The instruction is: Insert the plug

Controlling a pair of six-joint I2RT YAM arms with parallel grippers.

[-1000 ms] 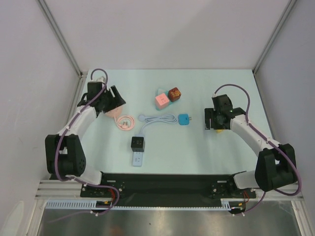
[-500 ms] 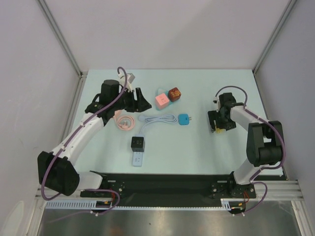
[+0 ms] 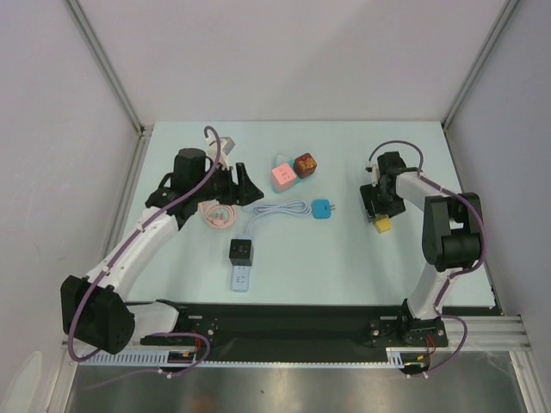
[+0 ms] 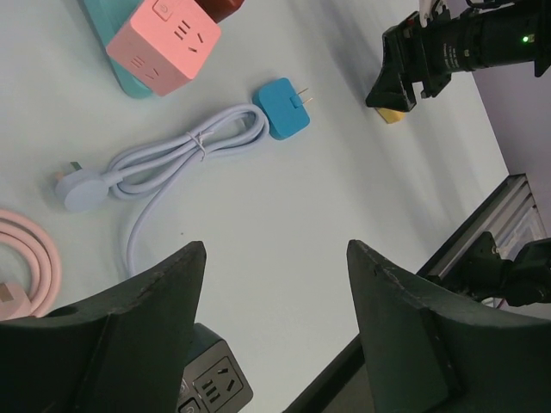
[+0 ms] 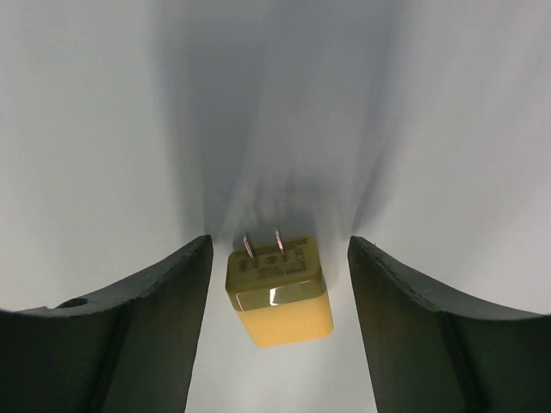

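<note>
A yellow plug (image 5: 280,288) lies on the table with its two prongs pointing away from the camera. It sits between the fingers of my right gripper (image 5: 280,239), which is open and does not touch it. In the top view the plug (image 3: 382,224) lies just in front of the right gripper (image 3: 377,205). My left gripper (image 3: 245,188) is open and empty, held above the table left of centre. Below it in the left wrist view (image 4: 275,245) I see a black cube socket (image 4: 211,389), a blue plug (image 4: 282,108) and a pink cube socket (image 4: 164,45).
A lavender cable (image 3: 275,209) runs from its own round plug toward the black cube socket (image 3: 241,251). A white power strip (image 3: 241,278) lies in front of it. A coiled pink cable (image 3: 219,213) and a red-brown cube (image 3: 305,163) are nearby.
My left arm has swung right from the far left toward the table's middle. My right gripper has come down to the yellow plug, which now sits between its fingers.
</note>
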